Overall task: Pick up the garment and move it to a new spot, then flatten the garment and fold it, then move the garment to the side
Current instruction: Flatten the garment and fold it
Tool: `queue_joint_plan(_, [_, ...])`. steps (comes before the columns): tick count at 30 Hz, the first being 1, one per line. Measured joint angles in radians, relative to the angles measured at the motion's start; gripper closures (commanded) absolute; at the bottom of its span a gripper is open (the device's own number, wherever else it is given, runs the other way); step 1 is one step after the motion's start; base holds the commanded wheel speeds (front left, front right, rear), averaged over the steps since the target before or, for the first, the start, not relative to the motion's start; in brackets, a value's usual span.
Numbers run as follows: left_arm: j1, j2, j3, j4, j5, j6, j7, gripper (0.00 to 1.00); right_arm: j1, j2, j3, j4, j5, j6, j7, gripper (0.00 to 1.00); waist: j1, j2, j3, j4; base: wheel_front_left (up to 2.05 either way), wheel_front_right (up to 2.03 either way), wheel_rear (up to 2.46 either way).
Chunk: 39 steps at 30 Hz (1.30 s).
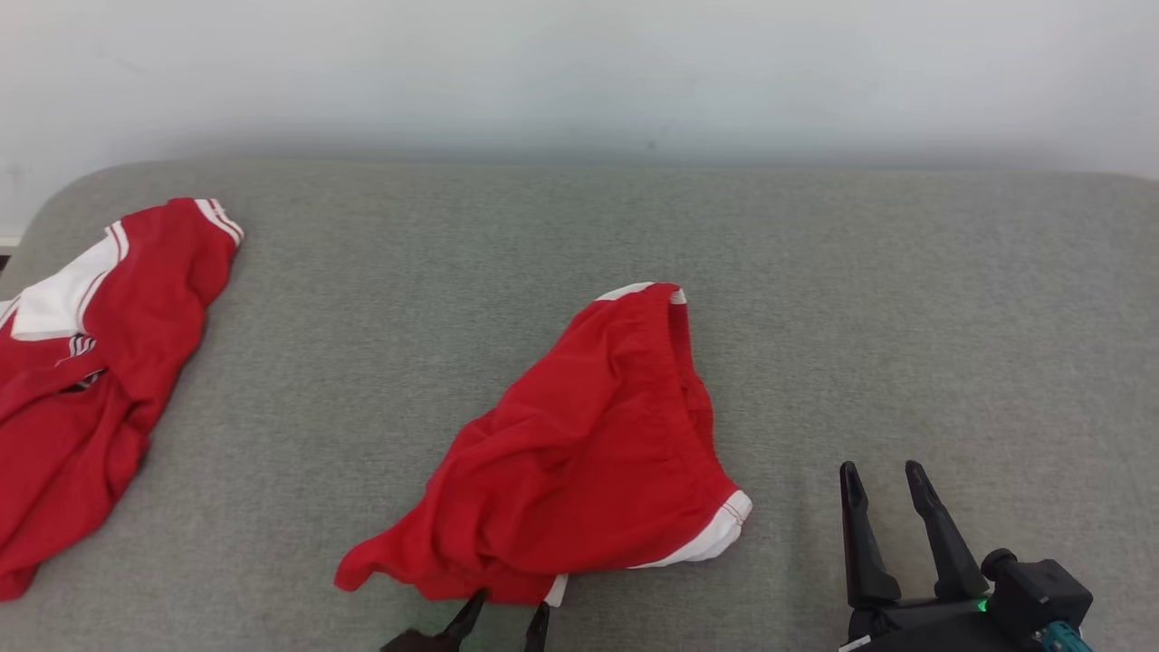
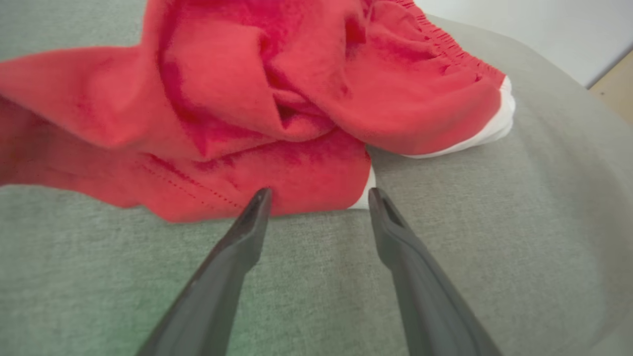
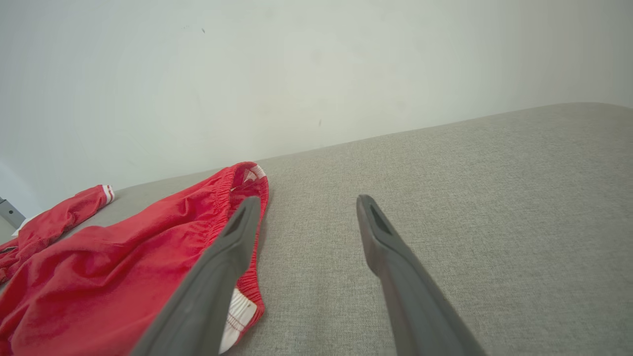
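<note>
Rightward, wide grey surface (image 1: 905, 317) beyond shorts (image 1: 589, 444) hem

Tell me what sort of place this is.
Likely a bedroom or a folding test room: a grey fabric pad, like a mattress, against a bare white wall, with red shorts and a red shirt crumpled on it.

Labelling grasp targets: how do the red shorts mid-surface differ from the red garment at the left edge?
Place: the shorts lie centre-front; the shirt lies far left, cut off by the head view's edge.
Look: the shorts show a gathered waistband and white hem bands; the shirt shows a big white panel and a striped cuff.
Shape: the shorts are bunched compactly, the shirt sprawls long.
Shared: red with white trim, crumpled, on the grey surface.
</note>
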Motion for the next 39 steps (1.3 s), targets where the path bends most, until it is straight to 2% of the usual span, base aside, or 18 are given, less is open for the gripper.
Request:
queue_joint_plan(9, [-0.114,-0.017,-0.023,0.208,0.01,0.0,-0.032,0.0,-0.004,0.0,-0.004,0.0,-0.005,0.0,0.0,0.0,0.0,-0.0001,0.014,-0.072,0.0,0.0,0.0])
queue_joint_plan(10, [-0.121,-0.018,-0.018,0.221,0.01,0.002,-0.039,0.02,-0.003,0.0,-0.005,0.0,-0.005,0.0,0.0,0.0,0.0,0.0,0.015,-0.079,0.0,0.0,0.0])
queue_joint_plan(11, [-0.127,-0.017,-0.019,0.231,0.016,0.011,-0.044,0.58,-0.003,0.0,-0.007,0.001,-0.005,0.0,0.0,0.0,0.0,-0.0001,0.014,-0.084,0.0,0.0,0.0])
queue_joint_plan(12, [-0.131,-0.017,-0.019,0.239,0.029,0.013,-0.047,1.0,-0.002,0.0,-0.008,0.002,-0.006,0.0,0.0,0.0,0.0,0.0,0.011,-0.087,0.0,0.0,0.0])
queue_joint_plan(14, [-0.137,-0.011,-0.014,0.252,0.036,0.025,-0.051,1.0,0.006,0.0,-0.014,0.004,-0.006,0.0,0.0,0.0,0.0,0.0,0.004,-0.09,0.0,0.0,0.0])
queue_joint_plan(17, [-0.134,-0.013,-0.011,0.253,0.034,0.02,-0.051,1.0,0.011,0.0,-0.015,0.006,-0.006,0.0,0.0,0.0,0.0,0.0,-0.012,-0.085,0.0,0.0,0.0])
queue_joint_plan(22, [-0.067,0.003,0.016,0.142,-0.013,0.0,-0.05,1.0,0.04,0.0,-0.02,0.008,0.001,0.0,0.0,0.0,0.0,-0.0001,-0.048,-0.06,0.0,0.0,0.0])
queue_joint_plan(30, [0.092,0.114,0.029,-0.102,-0.039,0.028,0.1,1.0,0.054,0.0,-0.012,0.017,0.022,0.0,0.0,0.0,-0.0001,-0.0001,-0.078,0.008,0.0,0.0,0.0])
queue_joint_plan(34, [0.132,0.14,0.018,-0.135,-0.036,0.037,0.141,1.0,0.056,0.0,-0.008,0.023,0.022,0.0,0.0,0.0,0.0,0.0,-0.086,0.036,0.0,0.0,0.0])
queue_joint_plan(37, [0.15,0.134,0.011,-0.136,-0.039,0.049,0.152,1.0,0.058,0.0,-0.009,0.025,0.021,0.0,0.0,0.0,-0.0001,-0.0001,-0.093,0.049,0.0,0.0,0.0])
queue_joint_plan(38, [0.154,0.138,0.01,-0.136,-0.034,0.055,0.152,0.7,0.058,0.0,-0.008,0.025,0.021,0.0,0.0,0.0,-0.0001,-0.0001,-0.094,0.053,0.0,0.0,0.0])
queue_joint_plan(39, [0.16,0.138,0.017,-0.137,-0.036,0.063,0.144,0.0,0.059,0.0,-0.009,0.025,0.02,0.0,0.0,0.0,0.0,-0.0001,-0.096,0.057,0.0,0.0,0.0])
